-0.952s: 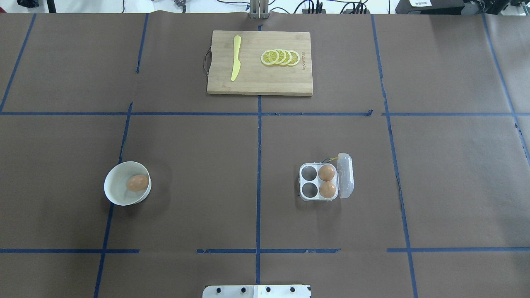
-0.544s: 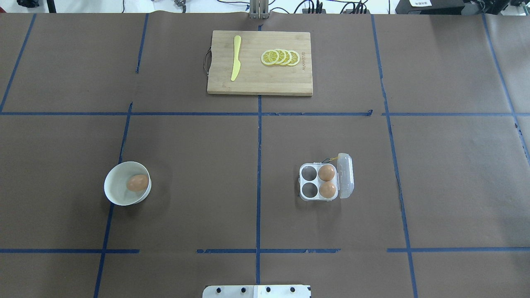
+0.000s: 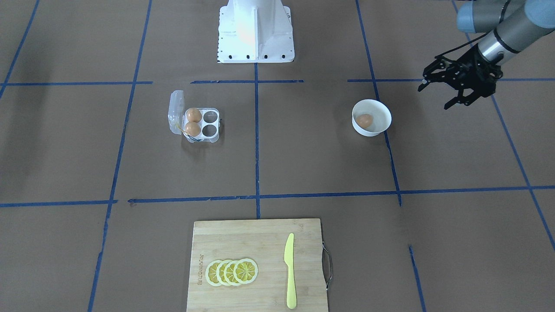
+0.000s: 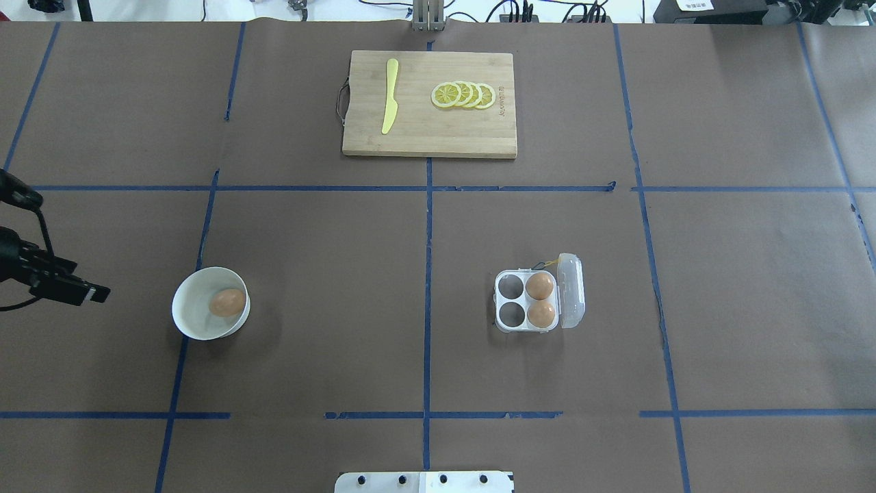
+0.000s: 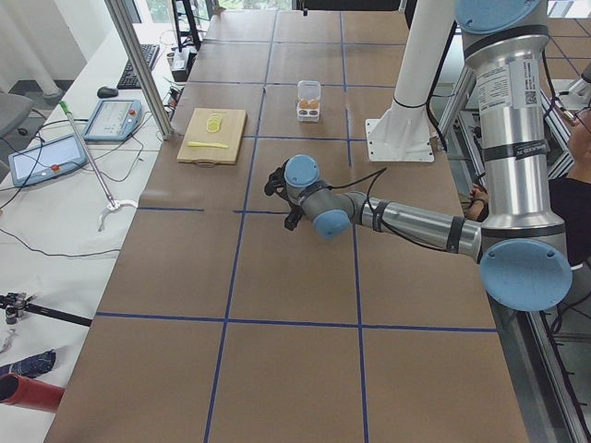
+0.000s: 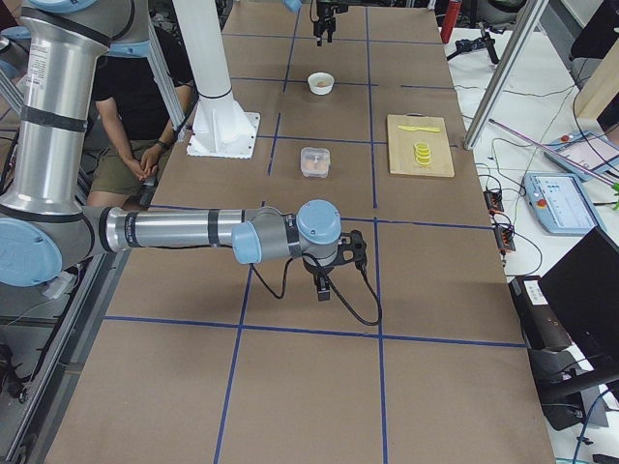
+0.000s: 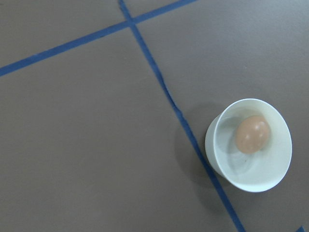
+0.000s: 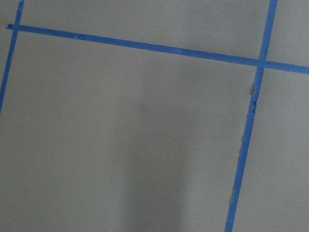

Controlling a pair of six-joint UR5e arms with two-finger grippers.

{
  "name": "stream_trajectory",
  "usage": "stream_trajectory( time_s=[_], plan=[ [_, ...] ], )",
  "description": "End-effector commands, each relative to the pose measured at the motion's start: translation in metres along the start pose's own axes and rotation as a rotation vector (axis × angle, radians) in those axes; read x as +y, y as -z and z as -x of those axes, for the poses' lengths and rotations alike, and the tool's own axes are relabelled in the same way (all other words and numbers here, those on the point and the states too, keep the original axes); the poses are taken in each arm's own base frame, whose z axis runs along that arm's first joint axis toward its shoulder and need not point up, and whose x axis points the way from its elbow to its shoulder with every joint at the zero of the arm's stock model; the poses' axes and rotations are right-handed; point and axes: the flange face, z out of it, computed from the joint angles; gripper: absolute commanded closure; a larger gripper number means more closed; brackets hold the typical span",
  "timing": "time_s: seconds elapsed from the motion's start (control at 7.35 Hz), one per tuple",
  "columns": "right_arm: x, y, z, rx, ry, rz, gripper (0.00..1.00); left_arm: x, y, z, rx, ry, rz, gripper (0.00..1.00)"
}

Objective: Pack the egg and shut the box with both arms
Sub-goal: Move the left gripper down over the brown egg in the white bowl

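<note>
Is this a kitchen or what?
Probably a robot lab, not a kitchen: a robot arm reaches over a table marked with blue tape lines, and control tablets with cables lie on a side bench.

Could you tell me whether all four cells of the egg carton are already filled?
No, the box holds only two eggs, and its two other cells are empty.

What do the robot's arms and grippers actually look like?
The left arm and right arm are silver-grey metal tubes joined by rounded pale blue caps, with black bands at the joints. A white label marks the left arm. Thin black cables loop to the black, claw-like left gripper and right gripper.
</note>
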Motion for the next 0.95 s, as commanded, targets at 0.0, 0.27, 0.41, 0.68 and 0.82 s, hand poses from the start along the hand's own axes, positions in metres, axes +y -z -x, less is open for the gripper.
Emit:
stream_trajectory(
  time_s=[0.0, 0.27, 0.41, 0.68, 0.82],
  plan=[
    [0.000, 0.000, 0.000, 0.000, 0.002, 0.001, 0.00, -0.015, -0.055, -0.071, 0.002, -0.118, -0.010, 0.13],
    [0.000, -0.001, 0.000, 0.000, 0.003, 0.002, 0.00, -0.013, -0.083, -0.104, 0.042, -0.181, 0.024, 0.19],
    [0.001, -0.001, -0.001, 0.000, 0.002, 0.002, 0.00, -0.007, -0.095, -0.111, 0.018, -0.188, 0.040, 0.22],
    [0.002, -0.002, -0.003, 0.000, -0.005, 0.006, 0.00, -0.007, -0.107, -0.115, 0.014, -0.201, 0.049, 0.31],
    [0.002, -0.002, -0.003, 0.000, -0.005, 0.006, 0.00, -0.009, -0.105, -0.115, 0.012, -0.222, 0.042, 0.32]
  ],
)
